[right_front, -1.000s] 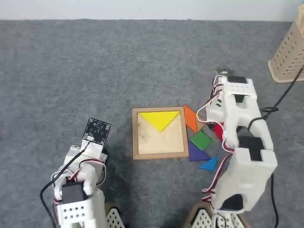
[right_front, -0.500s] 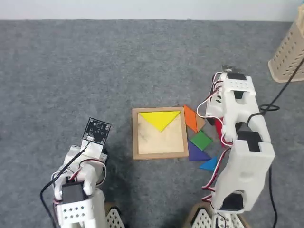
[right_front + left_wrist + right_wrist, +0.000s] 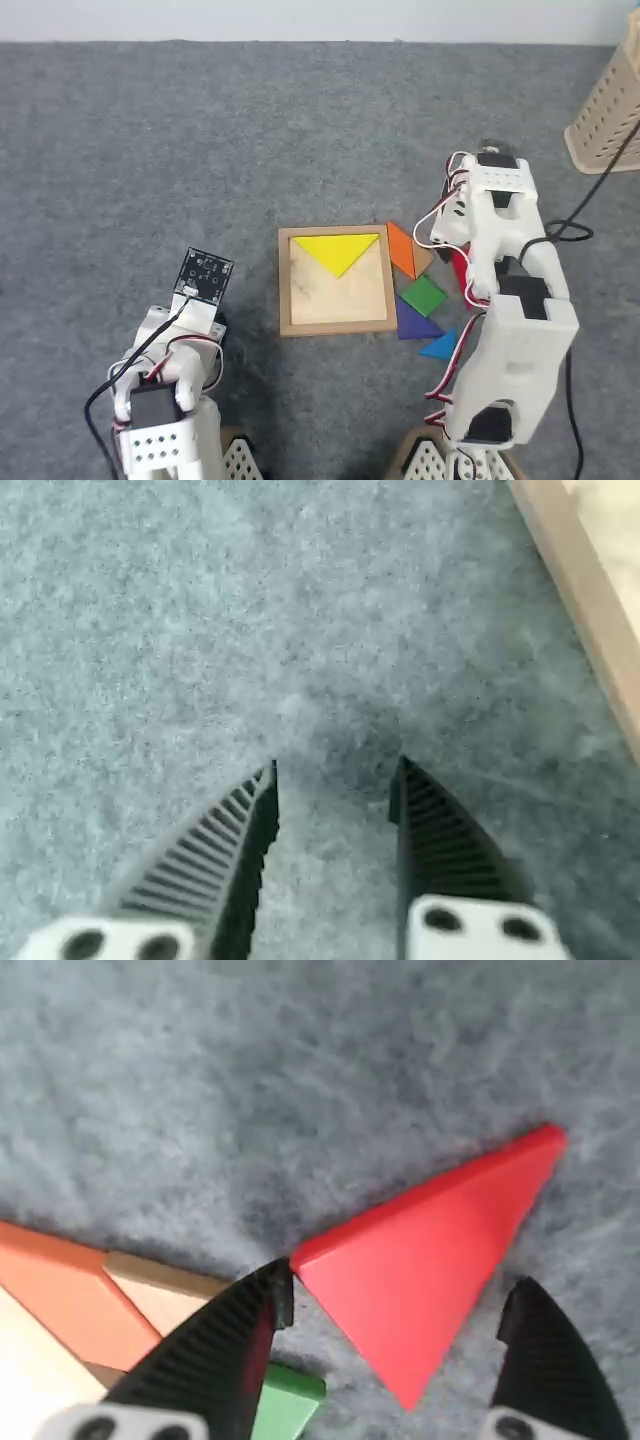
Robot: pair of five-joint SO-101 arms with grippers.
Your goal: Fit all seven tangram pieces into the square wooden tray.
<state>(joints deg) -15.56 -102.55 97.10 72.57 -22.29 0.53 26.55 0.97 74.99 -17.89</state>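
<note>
The square wooden tray lies mid-table with a yellow triangle in its far half. Just right of it lie an orange piece, a tan piece, a green square, a purple triangle and a blue triangle. A red triangle lies flat on the carpet; my right gripper hangs open right over it, one finger on either side. My left gripper is open over bare carpet, left of the tray rim.
Grey carpet covers the whole table. A beige perforated holder stands at the far right edge. The right arm covers most of the red triangle in the high view. Open carpet stretches left of and behind the tray.
The right arm has shifted slightly toward the back right and settled over the red triangle. The left arm and all the pieces have stayed where they were.
</note>
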